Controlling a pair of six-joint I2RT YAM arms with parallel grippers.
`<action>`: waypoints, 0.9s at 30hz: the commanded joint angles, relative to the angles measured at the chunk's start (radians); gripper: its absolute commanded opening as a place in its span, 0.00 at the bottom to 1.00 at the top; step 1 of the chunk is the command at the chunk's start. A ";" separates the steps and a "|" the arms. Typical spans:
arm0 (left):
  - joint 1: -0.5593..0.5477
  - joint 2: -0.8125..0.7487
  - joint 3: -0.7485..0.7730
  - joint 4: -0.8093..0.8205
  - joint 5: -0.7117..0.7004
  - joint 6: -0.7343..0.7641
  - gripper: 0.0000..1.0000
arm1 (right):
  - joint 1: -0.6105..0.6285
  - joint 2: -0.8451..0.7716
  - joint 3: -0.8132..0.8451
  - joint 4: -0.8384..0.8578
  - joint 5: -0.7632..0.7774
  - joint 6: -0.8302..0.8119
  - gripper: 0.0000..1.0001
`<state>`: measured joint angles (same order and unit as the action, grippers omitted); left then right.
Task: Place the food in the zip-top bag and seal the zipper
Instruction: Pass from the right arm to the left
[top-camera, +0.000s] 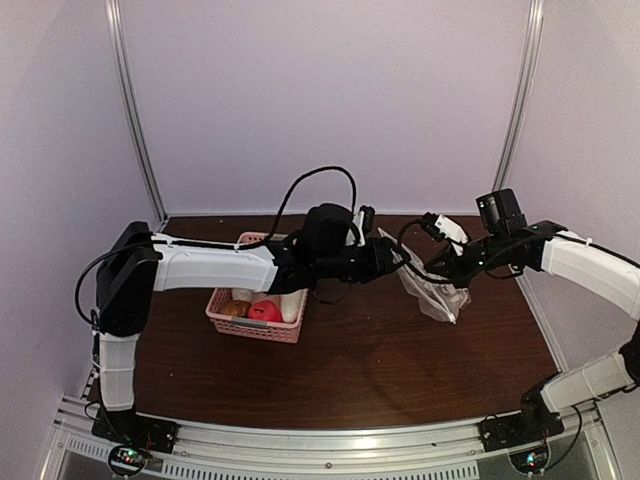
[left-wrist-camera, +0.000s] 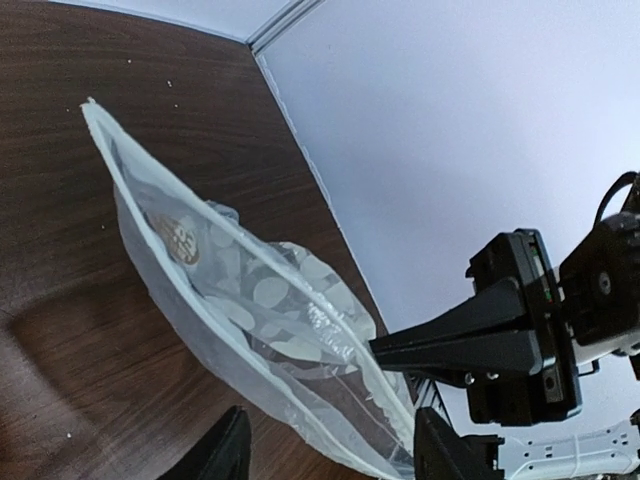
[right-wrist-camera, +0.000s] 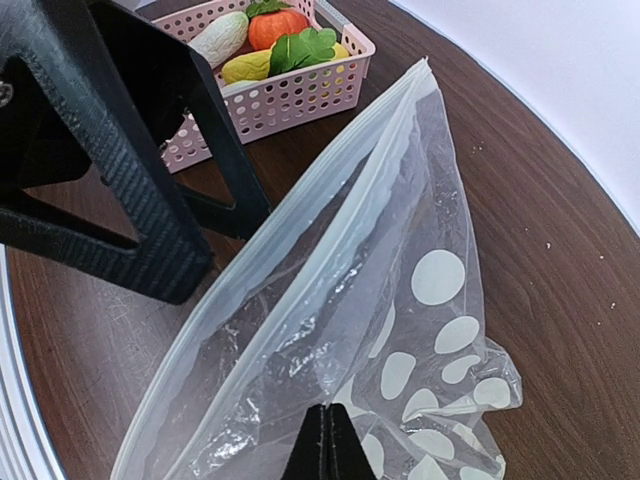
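The zip-top bag (top-camera: 433, 292), clear with white dots, hangs open over the table right of centre. My right gripper (top-camera: 436, 263) is shut on one wall of its mouth, as the right wrist view (right-wrist-camera: 325, 425) shows. The zipper (right-wrist-camera: 335, 165) runs as a white strip along both open lips. My left gripper (top-camera: 398, 258) is open at the bag's other side. In the left wrist view (left-wrist-camera: 330, 440) the bag (left-wrist-camera: 270, 300) sags between its spread fingers. The food (top-camera: 265, 311) lies in the pink basket (top-camera: 228, 322): an orange piece (right-wrist-camera: 277, 25), a white one (right-wrist-camera: 218, 38), a yellow one (right-wrist-camera: 247, 67).
The pink basket (right-wrist-camera: 300, 95) stands left of the bag, under the left arm. White walls close the back and sides, and a metal rail runs along the near edge. Dark wood table (top-camera: 380, 370) lies in front of the bag.
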<state>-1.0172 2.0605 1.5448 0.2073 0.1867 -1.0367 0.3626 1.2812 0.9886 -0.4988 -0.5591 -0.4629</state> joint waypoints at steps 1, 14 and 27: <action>0.000 0.057 0.065 -0.027 0.011 -0.050 0.53 | 0.007 -0.034 -0.012 0.044 -0.010 0.035 0.00; 0.001 0.087 0.064 -0.005 0.013 -0.076 0.29 | 0.007 -0.046 -0.018 0.095 0.042 0.075 0.00; 0.005 0.060 0.013 -0.080 -0.170 0.049 0.00 | -0.004 -0.099 0.073 0.033 0.114 0.058 0.00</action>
<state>-1.0164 2.1357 1.5959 0.1032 0.0868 -1.0439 0.3622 1.1969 1.0145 -0.4419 -0.4698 -0.4118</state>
